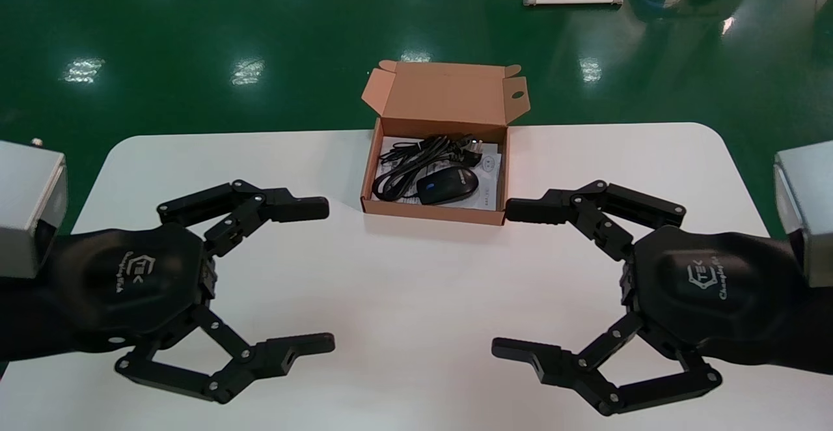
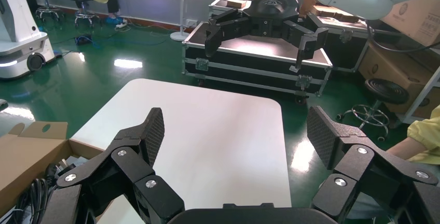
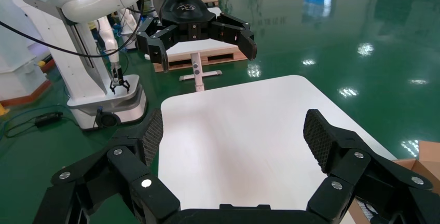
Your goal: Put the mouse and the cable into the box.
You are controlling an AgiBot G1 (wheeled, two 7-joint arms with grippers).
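Two tools over the worktop (image 1: 390, 301), both spread wide and holding nothing: left tool (image 1: 322, 275) on the near left, right tool (image 1: 507, 278) on the near right, fingertips turned toward each other, well apart. Farther back, at the middle of the far edge, open cardboard box (image 1: 433, 213), lid flap standing upright behind. Inside it, black mouse (image 1: 448, 185) toward the front, lying on a printed leaflet (image 1: 492, 164); black cable (image 1: 416, 156) bunched in loose loops behind and to the left of the mouse, touching it. Nothing of the task's own outside the box, so judged as good as done, bar perhaps closing the lid.

In case of any shifting: mouse light, hard-shelled, smooth and rounded on top, likely to slip from a pinch over the crown; better taken across the two flanks, low down, with a moderate squeeze. Cable soft and limp, no shape of its own, prone to spring open or trail over the box wall; best pinched at a spot with several loops together, near the middle of the bundle, not by a single strand or by one end. Box thin-walled and light, apt to slide if nudged
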